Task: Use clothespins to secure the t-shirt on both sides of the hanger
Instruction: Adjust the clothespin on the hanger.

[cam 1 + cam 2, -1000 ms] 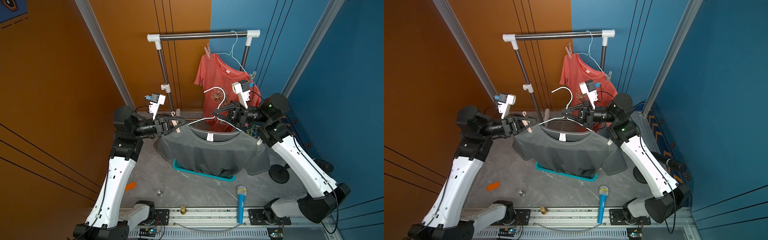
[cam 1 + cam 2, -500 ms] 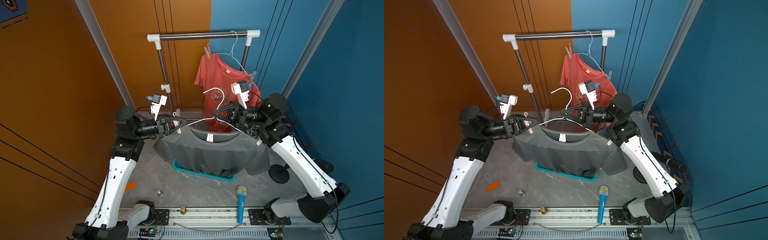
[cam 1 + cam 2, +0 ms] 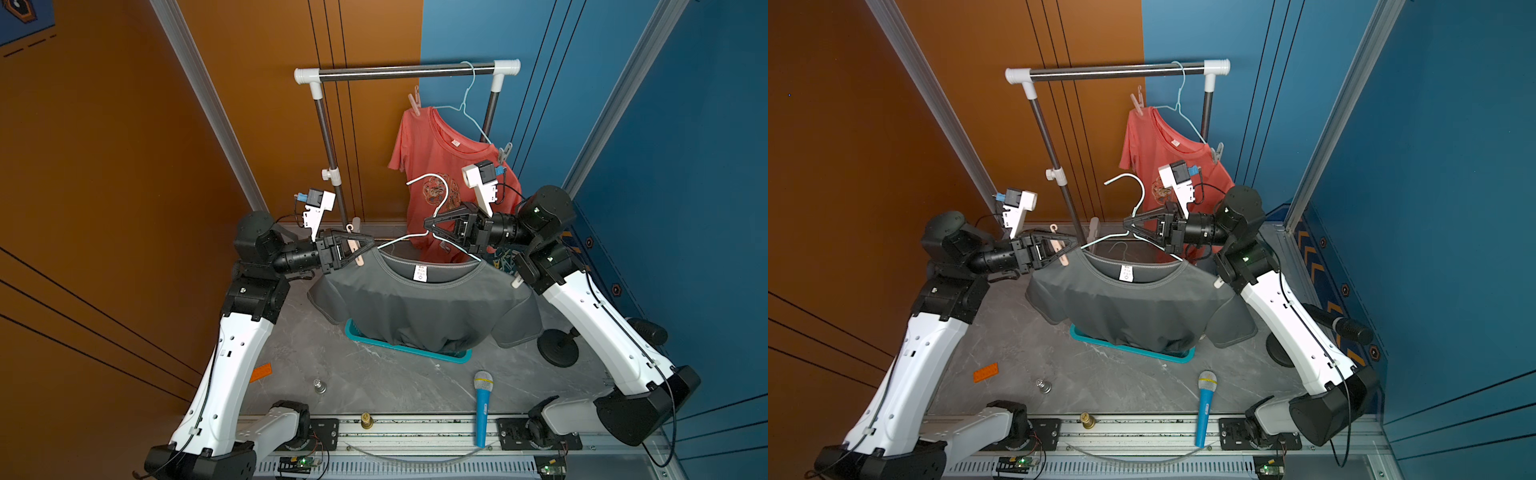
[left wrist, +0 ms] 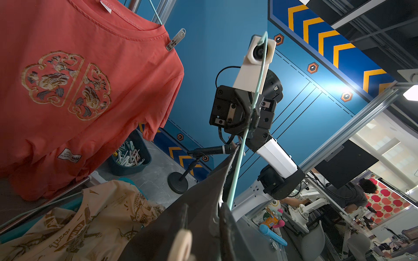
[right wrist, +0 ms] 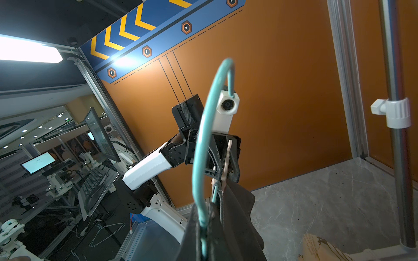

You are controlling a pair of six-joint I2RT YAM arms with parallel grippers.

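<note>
A grey t-shirt [image 3: 419, 307] hangs on a pale teal wire hanger [image 3: 436, 199] in both top views. My right gripper [image 3: 427, 225] is shut on the hanger's neck, and its dark fingers close round the wire [image 5: 203, 226]. My left gripper [image 3: 371, 245] is shut on a beige clothespin [image 3: 355, 245] at the shirt's left shoulder. The pin's lower tip sits by the hanger wire [image 5: 218, 183]; whether it bites the cloth is hidden. A white clothespin [image 3: 517, 282] sits on the right shoulder. In the left wrist view the pin's round end [image 4: 182, 244] lies against grey cloth [image 4: 196, 203].
A red t-shirt [image 3: 440, 166] hangs pinned on the rack [image 3: 407, 70] behind. A dark bin of clothespins [image 4: 129, 156] stands by the right arm. Under the shirt lies a teal tray [image 3: 409, 351]. On the floor are a blue toy microphone [image 3: 483, 407], a microphone stand [image 3: 557, 345] and an orange brick [image 3: 985, 371].
My left gripper, with the clothespin in it, has edged a little toward the shirt's left shoulder. The right gripper and the hanger have stayed put.
</note>
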